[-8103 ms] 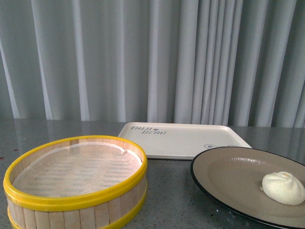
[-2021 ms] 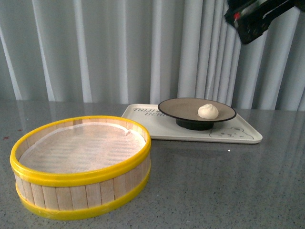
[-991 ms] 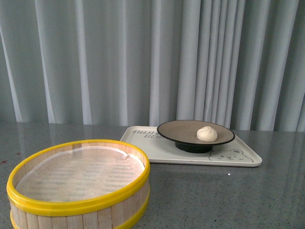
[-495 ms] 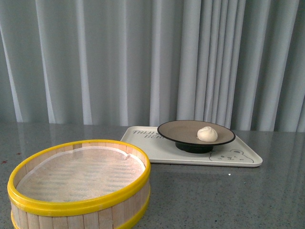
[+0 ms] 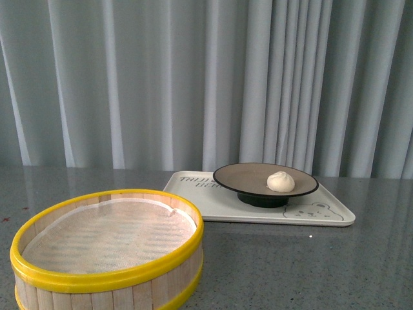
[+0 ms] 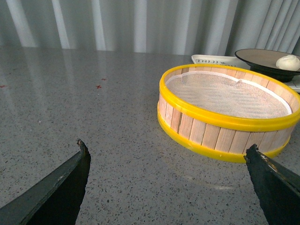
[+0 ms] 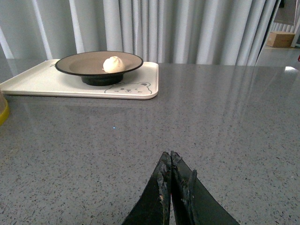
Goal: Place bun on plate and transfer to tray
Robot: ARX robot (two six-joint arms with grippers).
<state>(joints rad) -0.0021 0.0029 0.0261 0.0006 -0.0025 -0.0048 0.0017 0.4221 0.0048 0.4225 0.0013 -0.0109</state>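
With the bun [image 5: 281, 181] on the plate [image 5: 239, 175] near the tray's [image 5: 335, 216] far edge, we judged only keeping clear remained: left gripper [image 6: 171, 185] spread wide, right gripper [image 7: 170, 165] pressed together, both empty.

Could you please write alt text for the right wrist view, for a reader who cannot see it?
A small white bun sits on a tan, black-rimmed plate, which stands on a cream tray with a bear drawing, on a grey speckled table. The right end effector is shut and empty in the foreground, well apart from the tray; pale curtains hang behind.

Left gripper [image 6: 168, 187] is sitting with fingertips spread wide, holding nothing. Right gripper [image 7: 170, 180] is sitting with fingertips pressed together, also holding nothing.
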